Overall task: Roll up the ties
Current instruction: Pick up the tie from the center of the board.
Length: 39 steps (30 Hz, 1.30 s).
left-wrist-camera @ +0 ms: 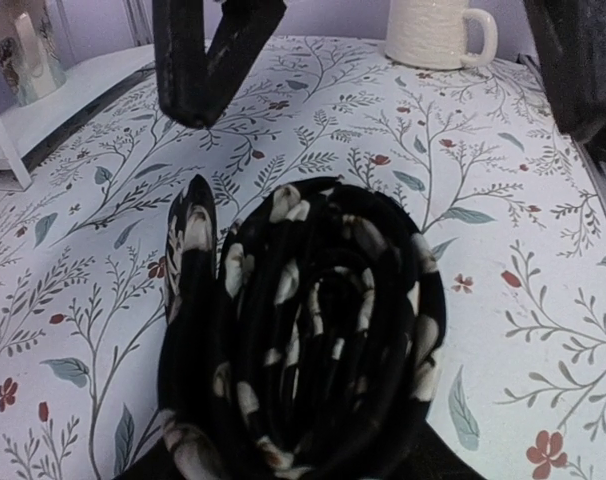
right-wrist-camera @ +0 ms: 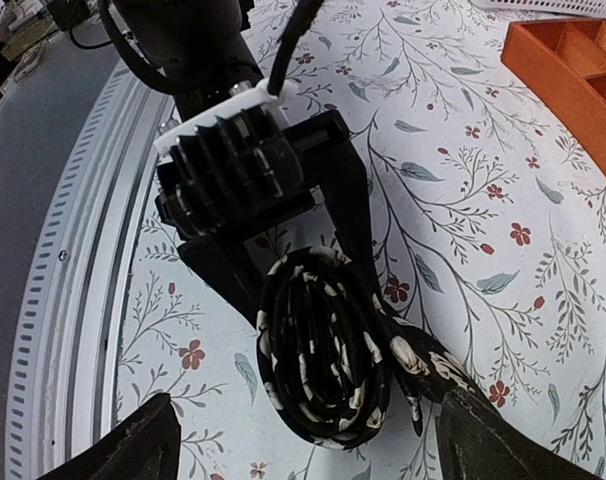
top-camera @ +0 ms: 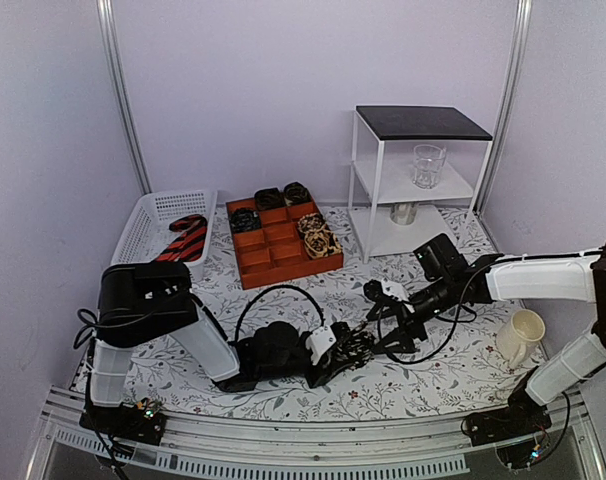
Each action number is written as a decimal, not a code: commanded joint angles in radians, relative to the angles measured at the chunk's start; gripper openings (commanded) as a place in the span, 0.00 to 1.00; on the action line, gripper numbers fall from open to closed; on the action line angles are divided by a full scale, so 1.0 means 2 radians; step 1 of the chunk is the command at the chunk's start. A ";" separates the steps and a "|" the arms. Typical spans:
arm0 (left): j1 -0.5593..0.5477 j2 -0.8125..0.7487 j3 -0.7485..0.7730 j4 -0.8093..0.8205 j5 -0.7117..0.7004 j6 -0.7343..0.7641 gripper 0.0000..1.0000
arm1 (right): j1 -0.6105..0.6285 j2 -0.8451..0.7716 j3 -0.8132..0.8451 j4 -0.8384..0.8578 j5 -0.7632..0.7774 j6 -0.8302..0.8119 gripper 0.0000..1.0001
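**While two pincers flank it, a coil waits short of the tray**

Because a rolled tie springs loose if left alone, the coil lies flat on the table, on the arms' side of the tray, with a pincer at each flank. The left pincer reaches in around the coil, probably to stop it unwinding. I cannot tell whether it presses the cloth or merely brackets it. The right pincer stands wide apart, straddling the coil without touching it. The coil's outer end stands slightly off the roll, so it could slip. Since other coils fill the tray's far compartments, this one likely belongs there too.
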 commanded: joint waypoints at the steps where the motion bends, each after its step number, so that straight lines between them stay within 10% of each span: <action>1: 0.002 0.021 0.001 -0.011 -0.006 0.006 0.52 | 0.012 0.019 0.012 0.035 0.015 -0.039 0.91; 26: 0.002 0.019 -0.022 0.021 -0.035 0.016 0.48 | 0.047 0.153 0.096 -0.007 0.107 -0.113 0.91; 39: 0.003 0.002 -0.053 0.043 -0.075 0.008 0.49 | 0.057 0.165 0.104 0.040 0.084 -0.080 0.50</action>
